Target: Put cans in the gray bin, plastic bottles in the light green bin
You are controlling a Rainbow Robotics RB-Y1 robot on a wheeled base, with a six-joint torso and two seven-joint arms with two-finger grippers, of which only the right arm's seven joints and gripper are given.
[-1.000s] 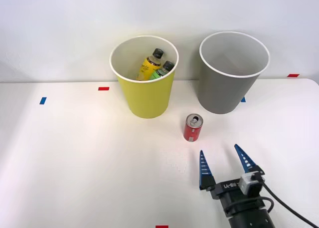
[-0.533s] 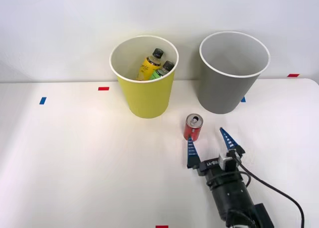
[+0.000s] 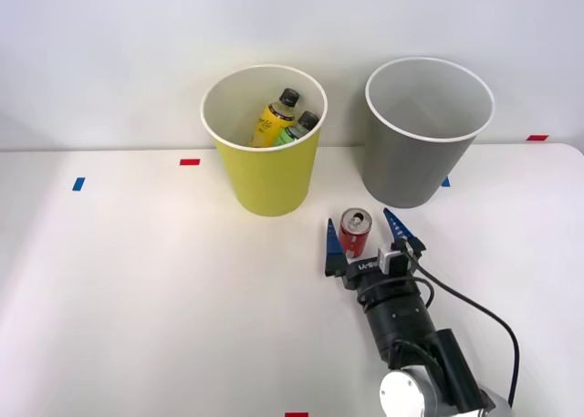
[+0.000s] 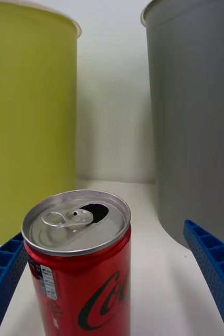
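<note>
Yellow-green on the left: light green bin (image 3: 265,143), standing on the white table (image 3: 137,280), with both plastic bottles (image 3: 285,120) already inside, caps up. Next along, a red can (image 3: 354,232) upright on the table, just in front of the gap between the bins, top already popped open. Probably light and thin, easy to dent, smooth and a bit slippery. Best held gently around the middle of its round side, kept upright. Right gripper (image 3: 367,240) spread wide open, one blue finger on each side of the can, not squeezing yet. On the right, gray bin (image 3: 425,134), close behind. Flat white table, small red and blue tape marks, plain white wall behind.
</note>
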